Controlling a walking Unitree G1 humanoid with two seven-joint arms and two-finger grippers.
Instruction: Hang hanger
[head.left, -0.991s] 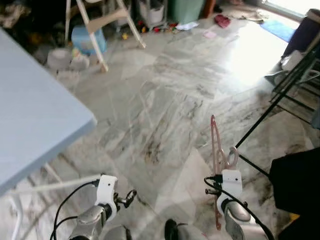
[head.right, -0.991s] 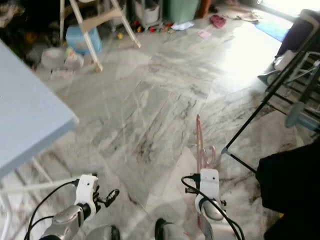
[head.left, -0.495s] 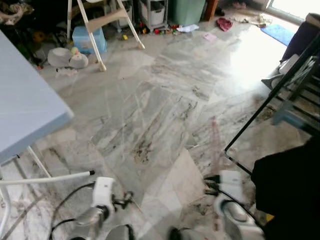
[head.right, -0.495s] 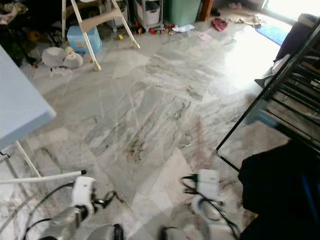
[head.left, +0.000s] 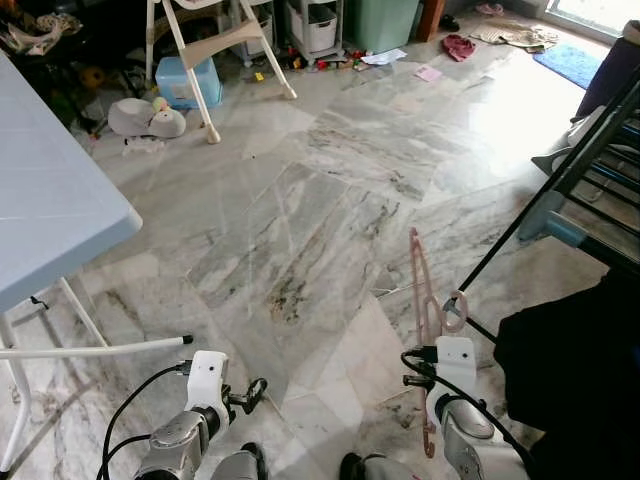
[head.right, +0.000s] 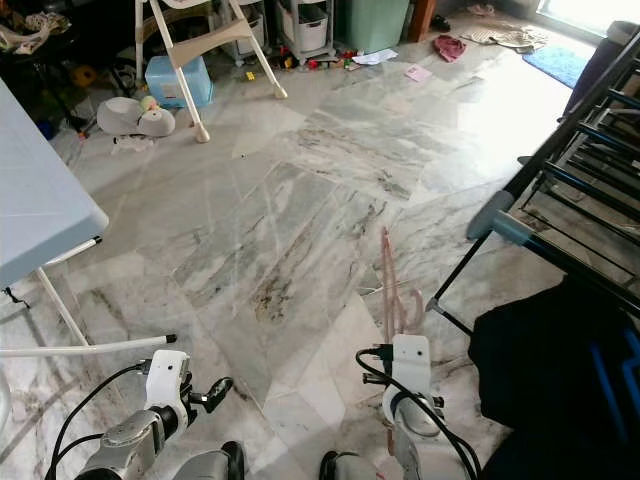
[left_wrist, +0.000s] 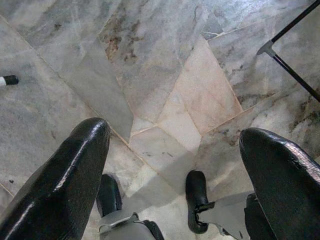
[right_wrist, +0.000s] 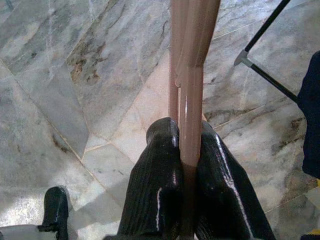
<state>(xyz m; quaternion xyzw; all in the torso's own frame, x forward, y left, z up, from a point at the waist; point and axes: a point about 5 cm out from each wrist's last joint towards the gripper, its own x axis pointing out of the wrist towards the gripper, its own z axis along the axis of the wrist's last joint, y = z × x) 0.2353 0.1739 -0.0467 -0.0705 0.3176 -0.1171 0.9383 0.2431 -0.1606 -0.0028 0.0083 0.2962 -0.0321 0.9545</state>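
The right claw (right_wrist: 184, 150) is clamped on a thin pink plastic hanger (head.left: 424, 300), held upright above the grey marble floor (head.left: 300, 220) beside a black metal drying rack (head.right: 560, 190). The left claw (left_wrist: 172, 165) hangs spread apart, holding nothing.

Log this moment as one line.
right gripper: shut on hanger | left gripper: open, idle | rack: ahead right

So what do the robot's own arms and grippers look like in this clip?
Two silver arms, each with a white wrist block and looping black cables. The left gripper and right gripper each have two long, glossy black fingers with rounded tips.
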